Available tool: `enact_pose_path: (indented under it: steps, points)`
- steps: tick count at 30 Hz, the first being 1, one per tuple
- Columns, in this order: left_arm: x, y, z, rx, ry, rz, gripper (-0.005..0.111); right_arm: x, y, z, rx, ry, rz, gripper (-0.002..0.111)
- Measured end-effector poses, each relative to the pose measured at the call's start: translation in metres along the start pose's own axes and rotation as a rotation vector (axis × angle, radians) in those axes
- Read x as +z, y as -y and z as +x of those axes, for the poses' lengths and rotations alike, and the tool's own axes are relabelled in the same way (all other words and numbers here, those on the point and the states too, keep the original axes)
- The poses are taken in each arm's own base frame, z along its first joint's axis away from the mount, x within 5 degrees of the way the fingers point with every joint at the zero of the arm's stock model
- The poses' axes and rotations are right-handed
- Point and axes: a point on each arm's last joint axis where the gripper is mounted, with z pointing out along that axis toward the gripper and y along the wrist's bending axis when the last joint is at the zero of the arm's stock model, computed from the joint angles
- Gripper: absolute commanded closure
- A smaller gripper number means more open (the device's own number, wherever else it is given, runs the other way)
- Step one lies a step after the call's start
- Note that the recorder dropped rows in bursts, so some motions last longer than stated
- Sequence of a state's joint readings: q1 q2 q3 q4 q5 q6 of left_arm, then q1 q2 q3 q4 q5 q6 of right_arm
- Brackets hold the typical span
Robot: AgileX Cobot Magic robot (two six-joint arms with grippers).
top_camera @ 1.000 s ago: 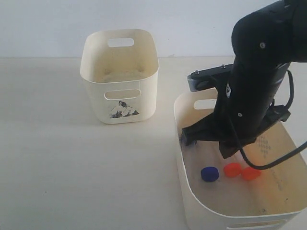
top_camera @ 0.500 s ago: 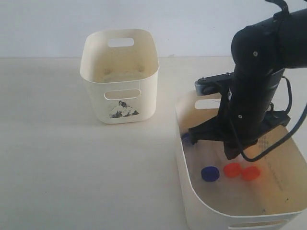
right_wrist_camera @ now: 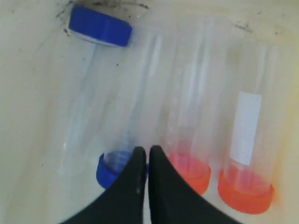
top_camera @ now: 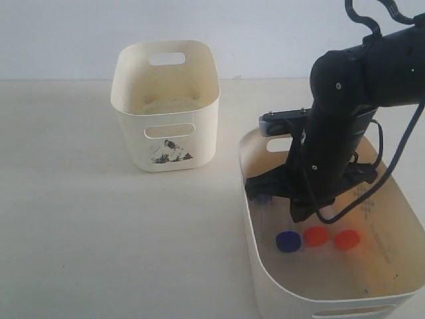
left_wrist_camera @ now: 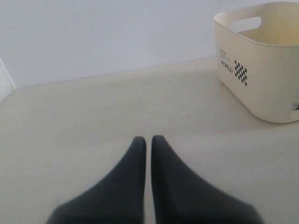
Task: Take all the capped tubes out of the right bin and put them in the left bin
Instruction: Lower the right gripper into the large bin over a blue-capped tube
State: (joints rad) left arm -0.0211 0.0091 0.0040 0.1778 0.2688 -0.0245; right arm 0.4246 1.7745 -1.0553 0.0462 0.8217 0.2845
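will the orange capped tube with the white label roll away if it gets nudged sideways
Probably: the labelled tube is a smooth round cylinder lying in the right bin, so a sideways push would likely roll it. It looks empty, so it is likely light. Its slick plastic might slip in the right tool.

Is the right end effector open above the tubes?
No, the right end effector is shut, its fingers touching, over the tubes.
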Motion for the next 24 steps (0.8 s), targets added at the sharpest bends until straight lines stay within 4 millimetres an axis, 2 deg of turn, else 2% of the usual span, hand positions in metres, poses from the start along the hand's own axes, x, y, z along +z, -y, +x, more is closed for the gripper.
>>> enact_pose_path:
  steps: [1, 3, 18, 24]
  points:
    - [0.0000, 0.0000, 0.0000, 0.000, 0.000, 0.000, 0.102, 0.0000, 0.0004, -0.0009, -0.007, 0.010, 0.005, 0.078]
    - [0.0000, 0.0000, 0.0000, 0.000, 0.000, 0.000, 0.102, 0.0000, 0.0007, -0.0023, -0.018, 0.025, 0.008, 0.063]
    - [0.0000, 0.0000, 0.0000, 0.000, 0.000, 0.000, 0.102, -0.0001, 0.0026, -0.0035, -0.041, 0.038, 0.029, 0.062]
    - [0.0000, 0.0000, 0.0000, 0.000, 0.000, 0.000, 0.102, 0.0000, -0.0012, -0.0003, 0.008, 0.003, -0.014, 0.062]
